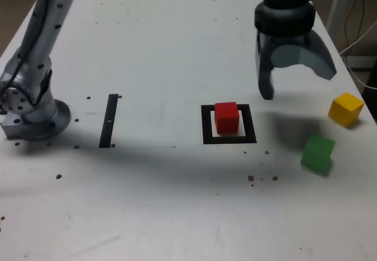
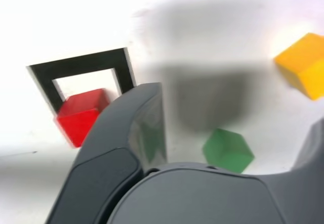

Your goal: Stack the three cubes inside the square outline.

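White table [image 1: 177, 49] seen across the exterior view. Straight black tape strip [image 1: 109, 120] laid at about 9 o'clock of table centre. Small dark specks [image 1: 262, 178] scattered at 5 o'clock. Cables [image 1: 356, 19] seen at 2 o'clock, off the table.

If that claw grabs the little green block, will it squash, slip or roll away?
Probably none of these. The green cube has crisp edges and flat faces, so it looks rigid and should sit still or slide rather than roll. Its matte surface suggests a decent grip for the open gripper above it. It seems small and likely light.
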